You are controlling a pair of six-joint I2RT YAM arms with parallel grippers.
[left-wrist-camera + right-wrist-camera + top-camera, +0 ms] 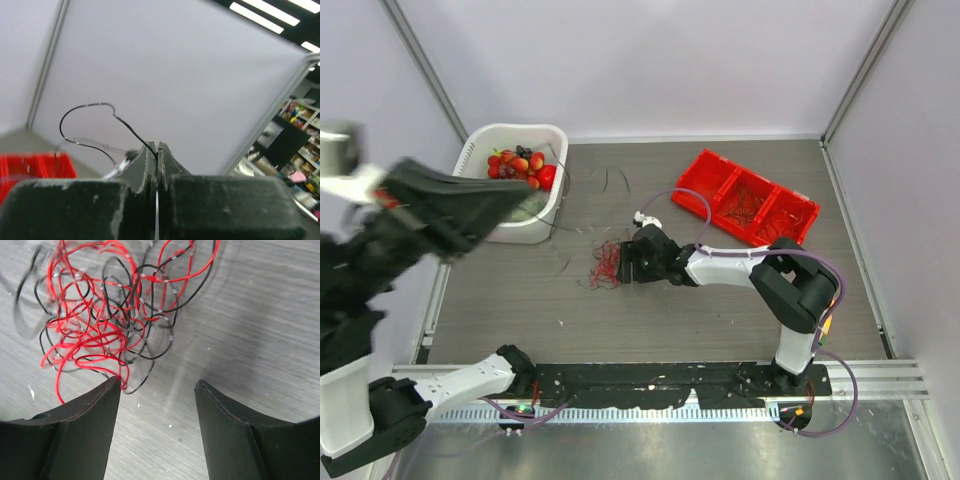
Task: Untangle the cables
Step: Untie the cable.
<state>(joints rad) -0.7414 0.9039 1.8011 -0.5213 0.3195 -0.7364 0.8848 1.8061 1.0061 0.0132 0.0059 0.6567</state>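
Observation:
The cables [605, 262] lie as a small tangle of thin red and black wires at the middle of the table, and they fill the upper left of the right wrist view [100, 315]. My right gripper [626, 262] sits low just right of the tangle. It is open [157, 385], with bare table between its fingers and the left fingertip [112, 385] touching the tangle's nearest loops. My left gripper [525, 205] is raised high over the left side, blurred. It is shut [157, 149] on one thin black wire [90, 106] that curls up from the fingertips.
A white basket [550, 135] of mixed fruit stands at the back left, partly under the left arm. A red divided tray [750, 200] holding thin wires lies at the back right, and its corner [35, 170] shows in the left wrist view. Loose dark strands [615, 180] lie behind the tangle.

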